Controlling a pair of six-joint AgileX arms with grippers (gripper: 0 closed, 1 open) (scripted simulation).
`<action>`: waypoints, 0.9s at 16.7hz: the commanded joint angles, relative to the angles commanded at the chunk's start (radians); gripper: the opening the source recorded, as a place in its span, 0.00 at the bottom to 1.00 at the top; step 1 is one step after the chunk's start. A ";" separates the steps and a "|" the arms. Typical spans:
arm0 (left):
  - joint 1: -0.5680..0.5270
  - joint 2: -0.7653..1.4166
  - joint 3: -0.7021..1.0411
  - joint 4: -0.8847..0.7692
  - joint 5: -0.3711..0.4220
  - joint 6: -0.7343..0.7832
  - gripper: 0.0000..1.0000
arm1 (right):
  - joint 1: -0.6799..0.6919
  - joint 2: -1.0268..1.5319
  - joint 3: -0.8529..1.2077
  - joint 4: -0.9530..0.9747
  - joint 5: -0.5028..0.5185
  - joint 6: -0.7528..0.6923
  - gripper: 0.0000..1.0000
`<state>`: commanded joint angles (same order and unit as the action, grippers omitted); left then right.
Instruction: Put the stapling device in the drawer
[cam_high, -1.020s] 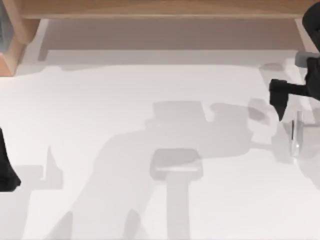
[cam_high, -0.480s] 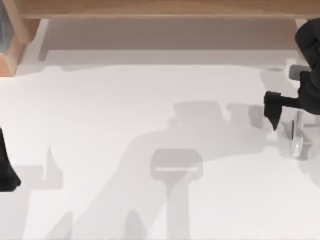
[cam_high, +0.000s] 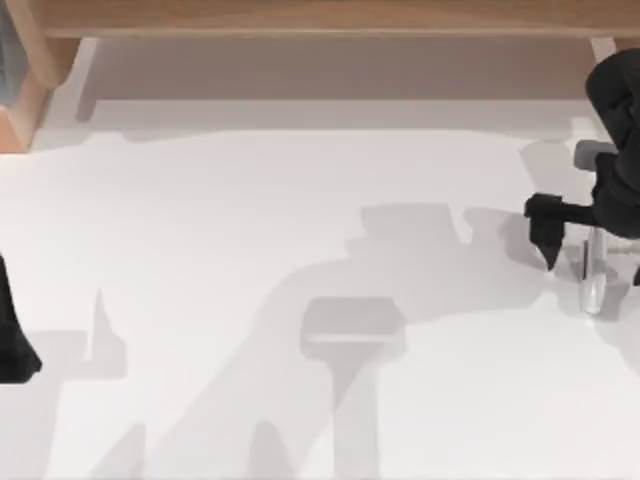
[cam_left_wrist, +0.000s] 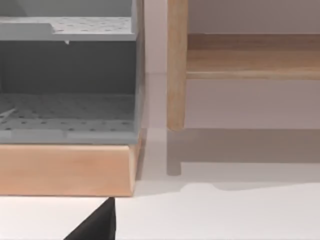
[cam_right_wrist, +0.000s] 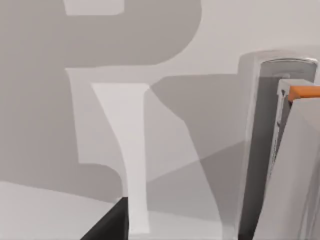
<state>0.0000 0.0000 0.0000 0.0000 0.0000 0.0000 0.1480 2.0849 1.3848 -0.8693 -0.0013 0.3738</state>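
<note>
The stapling device (cam_high: 594, 272) is a narrow pale-grey bar lying on the white table at the far right. The right wrist view shows it close up (cam_right_wrist: 280, 150), with an orange piece at one end. My right gripper (cam_high: 592, 256) hangs open over it; one black finger (cam_high: 546, 232) stands to the stapler's left and the other is at the picture's right edge. The drawer (cam_left_wrist: 65, 115) is a grey perforated tray standing open in a wooden cabinet (cam_high: 18, 95) at the table's back left. My left gripper (cam_high: 12, 340) is parked, open, at the left edge.
A wooden shelf (cam_high: 320, 18) runs along the back of the table, with a wooden leg (cam_left_wrist: 176, 75) beside the cabinet. Arm shadows fall across the white tabletop (cam_high: 250, 200) between the two arms.
My right gripper has moved toward the front of the table and slightly left, coming to straddle the stapler. The stapler and the left arm have not moved.
</note>
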 joint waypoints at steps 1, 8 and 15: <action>0.000 0.000 0.000 0.000 0.000 0.000 1.00 | 0.000 0.000 0.000 0.000 0.000 0.000 0.70; 0.000 0.000 0.000 0.000 0.000 0.000 1.00 | 0.000 0.000 0.000 0.000 0.000 0.000 0.17; 0.000 0.000 0.000 0.000 0.000 0.000 1.00 | 0.000 0.000 0.000 0.000 0.000 0.000 0.00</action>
<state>0.0000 0.0000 0.0000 0.0000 0.0000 0.0000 0.1480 2.0849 1.3848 -0.8693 -0.0013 0.3738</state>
